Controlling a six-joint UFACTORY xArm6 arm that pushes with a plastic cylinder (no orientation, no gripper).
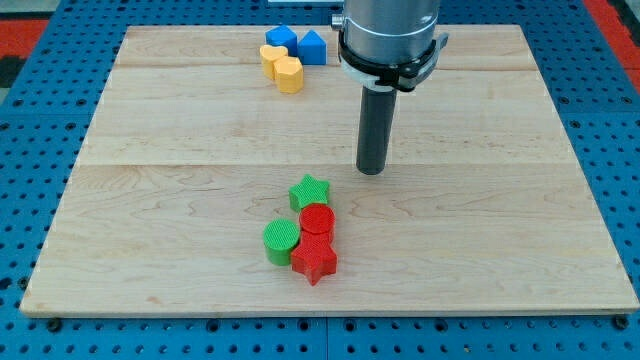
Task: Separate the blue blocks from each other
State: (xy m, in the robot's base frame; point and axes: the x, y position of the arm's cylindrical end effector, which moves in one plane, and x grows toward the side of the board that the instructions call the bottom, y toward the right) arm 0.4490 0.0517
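My tip (371, 170) mid-desk (180, 150), no gripper fitted. Blue blocks (281, 38) (313, 46) touching at top, yellow pair (283, 68) just beside. Risk: wide push drags yellows too.

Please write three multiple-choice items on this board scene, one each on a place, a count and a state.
1. Where do the two blue blocks lie?
A. the view's top, left of the arm
B. the view's bottom right corner
C. beside the red star

2. How many green blocks are on the board?
A. one
B. two
C. four

3. What is my tip touching?
A. a yellow block
B. the green star
C. no block

Answers:
1 A: the blue blocks sit at the wooden board's top edge.
2 B: a green star and a green cylinder.
3 C: my tip stands apart, up-right of the green star.
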